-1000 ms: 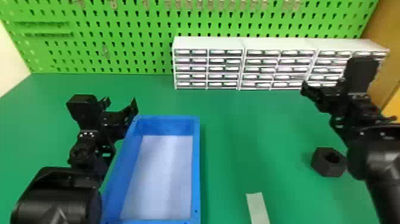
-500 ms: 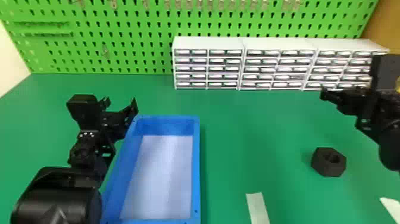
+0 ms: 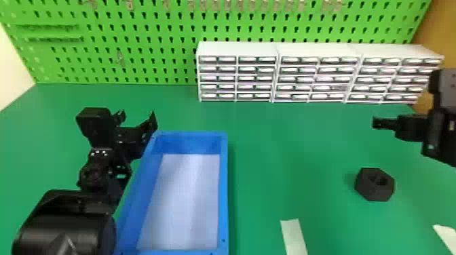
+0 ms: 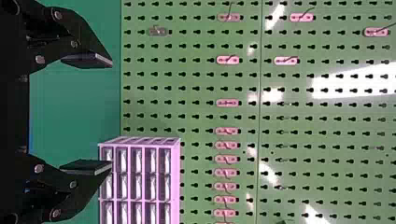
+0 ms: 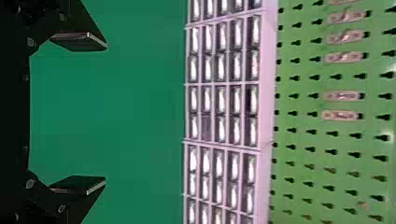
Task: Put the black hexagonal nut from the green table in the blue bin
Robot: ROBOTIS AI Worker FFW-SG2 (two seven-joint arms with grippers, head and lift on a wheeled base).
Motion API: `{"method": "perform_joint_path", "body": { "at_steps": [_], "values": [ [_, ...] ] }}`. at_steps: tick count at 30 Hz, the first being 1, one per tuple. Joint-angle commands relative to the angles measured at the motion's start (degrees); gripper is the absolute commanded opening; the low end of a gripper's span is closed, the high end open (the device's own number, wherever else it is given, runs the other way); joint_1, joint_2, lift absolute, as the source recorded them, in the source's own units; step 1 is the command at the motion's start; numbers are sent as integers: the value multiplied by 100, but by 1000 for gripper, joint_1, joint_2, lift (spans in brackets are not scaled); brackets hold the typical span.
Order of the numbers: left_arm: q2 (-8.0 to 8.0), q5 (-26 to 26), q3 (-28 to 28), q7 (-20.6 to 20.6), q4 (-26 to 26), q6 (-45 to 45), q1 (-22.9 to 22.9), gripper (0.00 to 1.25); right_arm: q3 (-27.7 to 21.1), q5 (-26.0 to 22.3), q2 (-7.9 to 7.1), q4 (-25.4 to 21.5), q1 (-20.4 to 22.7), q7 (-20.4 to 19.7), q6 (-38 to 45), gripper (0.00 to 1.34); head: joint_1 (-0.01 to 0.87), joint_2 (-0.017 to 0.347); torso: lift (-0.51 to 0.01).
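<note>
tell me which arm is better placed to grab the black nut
Likely the right arm: the open right gripper is nearer the black nut, while the left gripper is farther off, by the blue bin's left side.

Head view: right edge truncates the right arm (image 3: 444, 139); bottom edge truncates the blue bin (image 3: 224, 190) and pale strip (image 3: 294, 237). Contents of drawer units (image 3: 237, 49): indiscernible.

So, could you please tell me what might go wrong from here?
The right tool is open and empty, so an off-centre grasp could push the black hexagonal nut away. The left tool sits by the far left corner of the blue bin and might bump it if moved. Green table separates nut and bin, so a weak grip could drop the nut there.
</note>
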Motion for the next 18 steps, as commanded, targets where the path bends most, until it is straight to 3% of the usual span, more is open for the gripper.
{"method": "perform_joint_path", "body": {
  "at_steps": [1,7,14,18],
  "values": [
    [0,-9,-5,5,0,2,2,770,7,325,-59,35,-131,210,533,1071,686,52,-97],
    [0,-9,-5,5,0,2,-7,769,95,685,-121,70,-184,473,937,1072,686,52,-97],
    [0,-9,-5,5,0,2,2,770,218,1168,-156,264,-290,1080,1368,1068,686,52,-97],
    [0,-9,-5,-3,0,2,2,770,367,1775,-165,501,-413,1800,1631,1071,686,52,-97]
  ]
}}
